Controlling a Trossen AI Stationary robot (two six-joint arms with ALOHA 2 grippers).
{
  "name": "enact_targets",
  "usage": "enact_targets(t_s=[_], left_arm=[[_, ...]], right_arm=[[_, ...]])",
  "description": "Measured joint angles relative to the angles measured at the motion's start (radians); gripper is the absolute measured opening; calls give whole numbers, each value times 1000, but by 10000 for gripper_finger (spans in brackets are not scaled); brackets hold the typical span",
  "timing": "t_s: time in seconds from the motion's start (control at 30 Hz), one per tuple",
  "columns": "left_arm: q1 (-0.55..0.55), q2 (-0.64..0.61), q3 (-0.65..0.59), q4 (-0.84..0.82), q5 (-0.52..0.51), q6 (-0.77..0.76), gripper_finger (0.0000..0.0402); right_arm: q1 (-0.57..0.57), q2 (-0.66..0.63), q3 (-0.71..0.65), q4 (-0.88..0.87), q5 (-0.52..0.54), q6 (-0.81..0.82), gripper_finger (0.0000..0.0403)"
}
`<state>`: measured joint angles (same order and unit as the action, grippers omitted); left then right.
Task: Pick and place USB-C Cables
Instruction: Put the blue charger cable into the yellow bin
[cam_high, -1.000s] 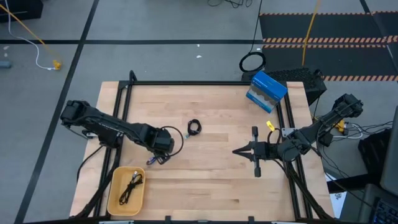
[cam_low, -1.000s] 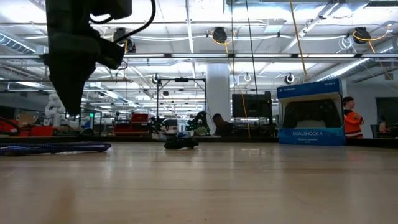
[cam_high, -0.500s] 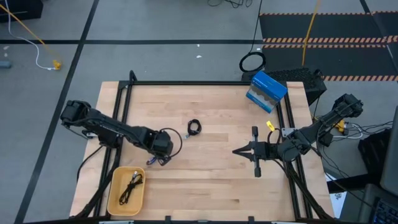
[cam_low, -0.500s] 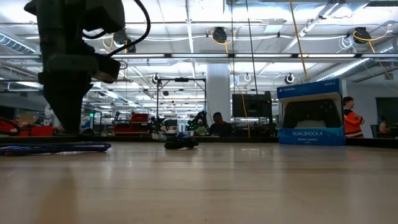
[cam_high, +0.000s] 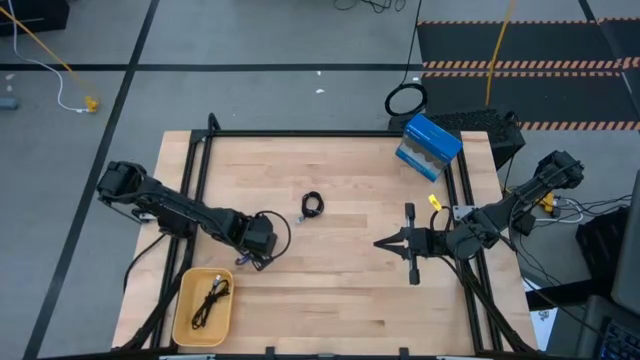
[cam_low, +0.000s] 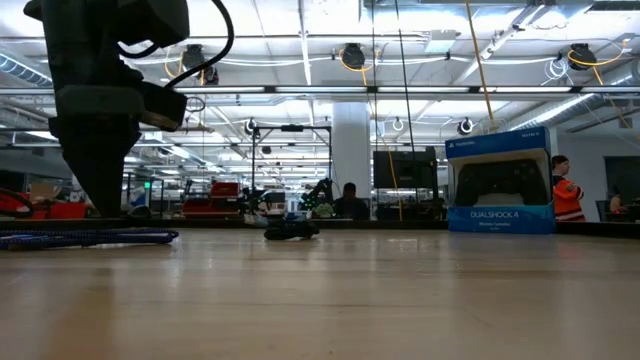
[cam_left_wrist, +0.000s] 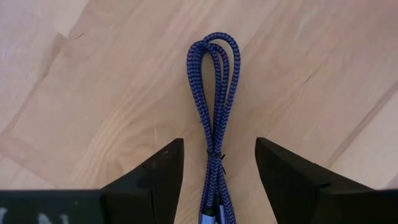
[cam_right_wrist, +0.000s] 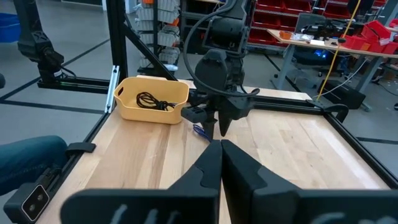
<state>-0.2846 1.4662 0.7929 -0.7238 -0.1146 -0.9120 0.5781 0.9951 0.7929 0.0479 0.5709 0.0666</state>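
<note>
From above, we see a wooden table (cam_high: 340, 290) inside a black frame. The left gripper (cam_high: 252, 252) points down near the table's front left, over the purple cable (cam_high: 243, 260), which barely shows beneath it. A yellow tray (cam_high: 186, 323) at the front left corner holds the loose black cable bundle (cam_high: 211, 299). The tight black coil (cam_high: 312, 206) lies near the table's middle. A blue box (cam_high: 428, 146) sits at the far right corner. The right gripper (cam_high: 384, 242) hovers right of centre, its fingers pressed together.

At table height, we see the left gripper's dark body (cam_low: 100, 150) standing low over the purple cable (cam_low: 90, 237), which lies flat on the wood. The black coil (cam_low: 291, 231) rests farther back, and the blue box (cam_low: 498, 182) stands to the right.

Through the left wrist camera, we see the purple cable (cam_left_wrist: 214, 118) lying lengthwise between the two spread fingers (cam_left_wrist: 155, 177), untouched.

Through the right wrist camera, we see its fingers (cam_right_wrist: 211, 163) closed together, with the left arm (cam_right_wrist: 219, 74) and yellow tray (cam_right_wrist: 152, 99) beyond.
</note>
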Motion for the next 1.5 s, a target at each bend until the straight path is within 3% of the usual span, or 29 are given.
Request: enact_targets(t_s=[0.33, 0.7, 1.07, 1.5], left_arm=[[-1, 9, 0, 3, -31, 20, 202], [-2, 179, 7, 72, 5, 94, 202], [-2, 161, 2, 75, 9, 71, 201], [-2, 161, 1, 80, 18, 68, 105]], right_arm=[[0, 0, 0, 0, 0, 0, 0], [0, 0, 0, -7, 0, 0, 0], [0, 0, 0, -9, 0, 0, 0], [0, 0, 0, -8, 0, 0, 0]])
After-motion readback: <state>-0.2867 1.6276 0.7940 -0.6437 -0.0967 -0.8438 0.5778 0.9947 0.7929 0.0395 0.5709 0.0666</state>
